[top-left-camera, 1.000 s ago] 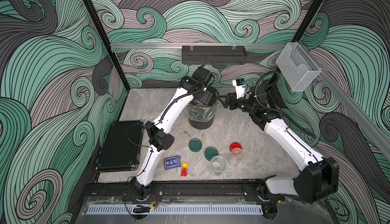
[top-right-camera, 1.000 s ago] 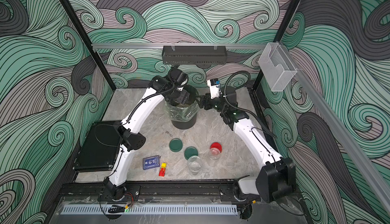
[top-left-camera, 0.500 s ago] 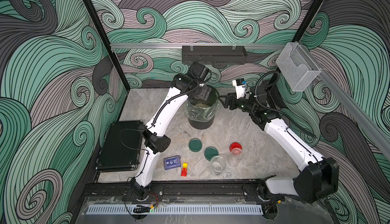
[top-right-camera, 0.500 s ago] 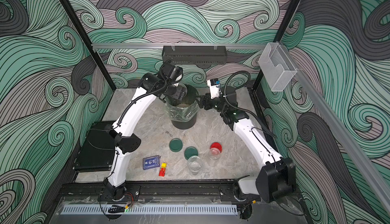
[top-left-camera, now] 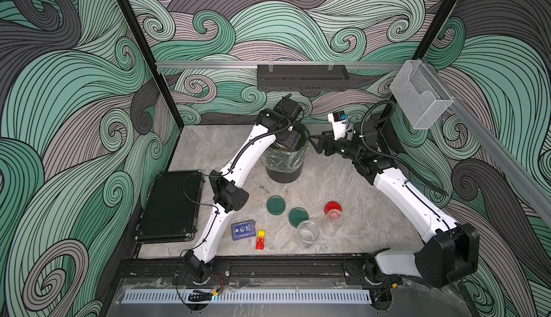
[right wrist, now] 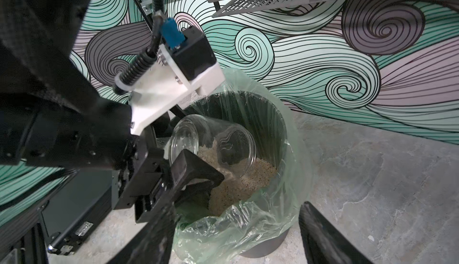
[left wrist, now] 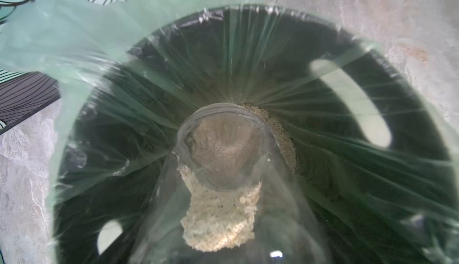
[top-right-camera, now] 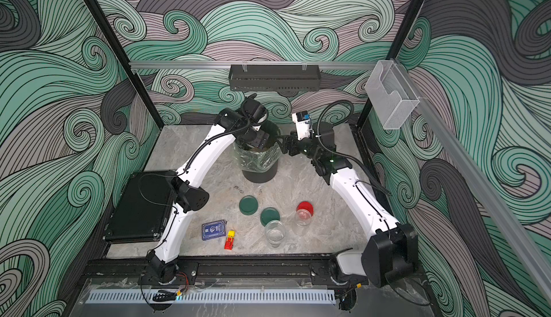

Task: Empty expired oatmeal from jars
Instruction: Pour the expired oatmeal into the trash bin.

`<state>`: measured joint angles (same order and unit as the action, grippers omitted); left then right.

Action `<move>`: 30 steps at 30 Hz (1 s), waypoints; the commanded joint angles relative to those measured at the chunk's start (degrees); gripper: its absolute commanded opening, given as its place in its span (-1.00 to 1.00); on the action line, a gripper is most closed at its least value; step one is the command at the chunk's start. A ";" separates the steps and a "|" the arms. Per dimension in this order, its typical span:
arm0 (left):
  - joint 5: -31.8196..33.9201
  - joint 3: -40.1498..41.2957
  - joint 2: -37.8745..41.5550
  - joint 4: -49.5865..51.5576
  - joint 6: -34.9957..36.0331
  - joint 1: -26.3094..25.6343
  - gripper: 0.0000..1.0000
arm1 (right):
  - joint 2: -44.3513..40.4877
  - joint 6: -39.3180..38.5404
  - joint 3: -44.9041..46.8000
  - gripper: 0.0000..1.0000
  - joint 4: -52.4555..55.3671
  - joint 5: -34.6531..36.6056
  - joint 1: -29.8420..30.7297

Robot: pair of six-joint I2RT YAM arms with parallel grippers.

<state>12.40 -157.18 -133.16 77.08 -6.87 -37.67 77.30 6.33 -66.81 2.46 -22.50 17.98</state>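
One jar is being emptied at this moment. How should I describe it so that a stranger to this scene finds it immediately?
Find the black bin at the back of the table. Over its mouth the left end effector grips a clear jar holding oatmeal. Unlike the two open jars standing near the front, it is tilted and off the table.
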 commanded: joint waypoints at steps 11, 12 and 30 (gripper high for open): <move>-9.79 -1.72 10.51 -3.07 -1.74 2.30 -1.00 | -5.40 -46.91 6.75 0.98 -12.01 -15.05 -0.72; -10.71 -1.73 10.76 -3.07 -1.82 2.50 -1.00 | -4.98 -48.13 6.38 0.98 -12.00 -15.39 -0.90; -21.11 -1.46 13.80 -3.58 -3.21 4.80 -1.00 | 8.91 -48.23 -3.66 0.98 -19.67 -21.50 1.24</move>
<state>-5.72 -157.25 -123.46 76.66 -8.82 -33.39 85.21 -42.19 -68.49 -13.50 -43.51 18.31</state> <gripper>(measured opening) 0.846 0.991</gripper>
